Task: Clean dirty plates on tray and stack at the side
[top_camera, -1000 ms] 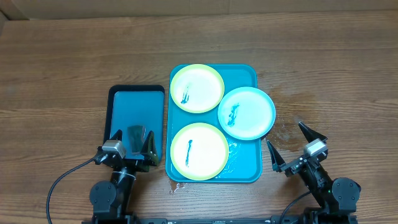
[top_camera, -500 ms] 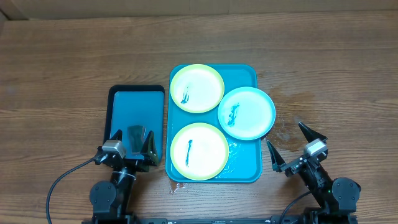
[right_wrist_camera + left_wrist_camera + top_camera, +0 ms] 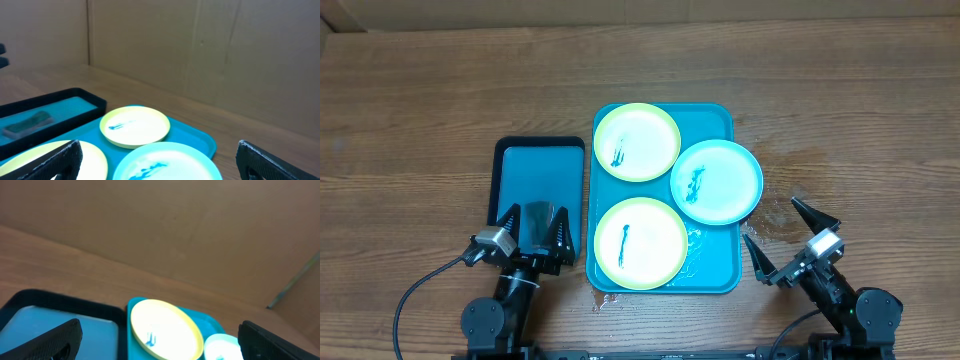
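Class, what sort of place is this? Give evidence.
Probably a robotics test bench: a cardboard wall behind a wooden table, left gripper and right gripper open, smeared plates on a teal tray.

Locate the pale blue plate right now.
Overhead, the pale blue plate sits on the right side of the teal tray, overhanging its rim, right of the far yellow-green plate and the near yellow-green plate.

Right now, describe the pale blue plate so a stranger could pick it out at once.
Find the big teal tray mid-table. The pale blue plate overhangs its right rim. The other two plates are yellow-green.
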You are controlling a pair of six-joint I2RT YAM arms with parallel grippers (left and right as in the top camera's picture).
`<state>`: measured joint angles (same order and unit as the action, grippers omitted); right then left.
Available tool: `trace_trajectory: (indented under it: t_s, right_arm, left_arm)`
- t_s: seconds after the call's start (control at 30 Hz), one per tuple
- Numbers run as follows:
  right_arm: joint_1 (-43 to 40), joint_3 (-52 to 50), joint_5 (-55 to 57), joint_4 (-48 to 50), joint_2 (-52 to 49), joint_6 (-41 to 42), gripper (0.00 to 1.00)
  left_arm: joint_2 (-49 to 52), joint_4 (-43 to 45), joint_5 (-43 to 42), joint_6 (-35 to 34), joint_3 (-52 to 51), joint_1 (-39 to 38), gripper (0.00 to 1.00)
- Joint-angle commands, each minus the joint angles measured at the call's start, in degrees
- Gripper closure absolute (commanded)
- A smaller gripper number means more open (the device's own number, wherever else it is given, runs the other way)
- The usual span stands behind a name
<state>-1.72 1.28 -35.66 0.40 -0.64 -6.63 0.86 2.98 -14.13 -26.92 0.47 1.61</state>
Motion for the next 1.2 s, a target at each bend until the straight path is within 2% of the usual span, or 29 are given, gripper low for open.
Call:
trace_trajectory:
  t_s: [0.0,0.1,0.2,0.43,0.6,0.77,0.83,0.9,1.0,1.17]
  right_arm:
    - [0.4,6.7,0.3,-1.0,-0.2,5.4,0.00]
    - [0.4,14.6,4.9,-8.7,-3.5,7.5,0.00]
    - [0.4,25.5,8.6,-20.1,-11.2,8.0,0.00]
    - [0.4,58.0,9.0,-47.8,-39.2,8.0,0.00]
    - [0.4,72.4,5.1,-60.2,-53.6,8.8,0.00]
    - [0.5,74.8,-4.0,-66.1,-62.3,8.8,0.00]
    - [2.2,74.7,-4.9,-70.1,-66.3,8.7,0.08]
    - [5.0,73.9,-4.1,-72.7,-68.6,8.6,0.15]
    - [11.6,69.9,0.8,-73.0,-70.0,10.8,0.16]
    - [23.2,59.7,18.1,-65.1,-70.1,24.9,0.16]
  left_arm:
    - [0.2,0.2,-3.6,-1.4,3.3,0.3,0.00]
    - [1.9,-5.7,-3.4,-1.0,10.3,0.3,0.00]
    - [7.3,-15.8,-3.4,2.5,20.2,0.3,0.00]
    - [31.1,-43.3,-4.0,6.2,47.7,0.3,0.00]
    - [47.2,-59.1,-7.0,6.4,64.8,0.3,0.00]
    - [55.6,-66.3,-12.0,5.6,71.3,0.3,0.00]
    - [58.7,-68.6,-10.7,9.5,71.3,0.3,0.00]
    - [60.7,-70.5,-6.2,9.6,71.3,0.3,0.00]
    - [63.6,-72.5,-3.8,9.7,71.3,0.3,0.00]
    - [67.4,-74.9,-2.6,11.8,71.3,0.3,0.01]
